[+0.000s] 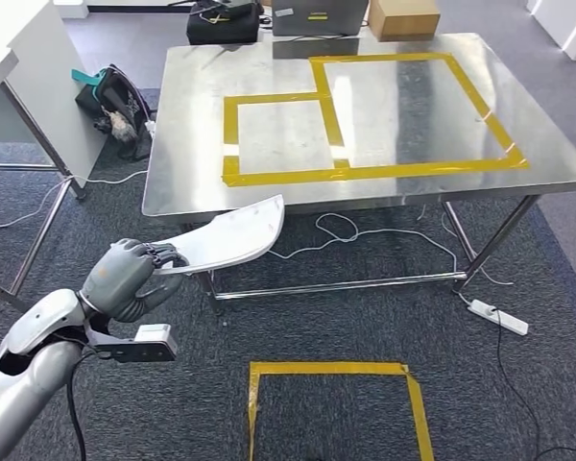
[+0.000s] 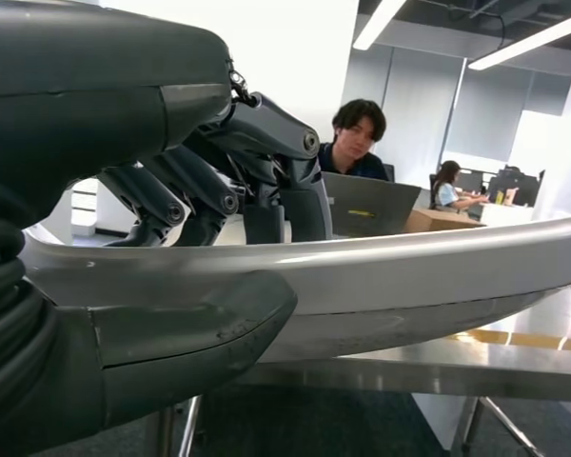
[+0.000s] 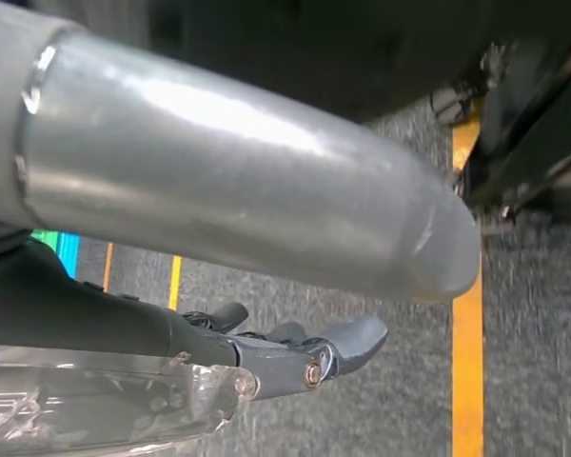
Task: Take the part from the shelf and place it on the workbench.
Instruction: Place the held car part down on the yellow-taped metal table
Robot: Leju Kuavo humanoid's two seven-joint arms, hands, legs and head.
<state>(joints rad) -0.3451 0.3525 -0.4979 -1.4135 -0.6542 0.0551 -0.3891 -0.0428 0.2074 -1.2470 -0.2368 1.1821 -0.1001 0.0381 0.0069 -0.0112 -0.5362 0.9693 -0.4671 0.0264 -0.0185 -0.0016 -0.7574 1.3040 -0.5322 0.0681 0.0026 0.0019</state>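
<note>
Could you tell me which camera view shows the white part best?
The head view: the whole white part shows, held by the left robot hand near the table. The left wrist view shows its edge close up.

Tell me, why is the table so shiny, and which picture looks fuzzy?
Head view: the steel workbench mirrors ceiling light, so pale glare washes over its yellow tape. Left wrist view: a bright window behind whitens the background, while the left hand holding the white part looks dark. Right wrist view: the right hand is close and soft, and the carpet is smeared.
</note>
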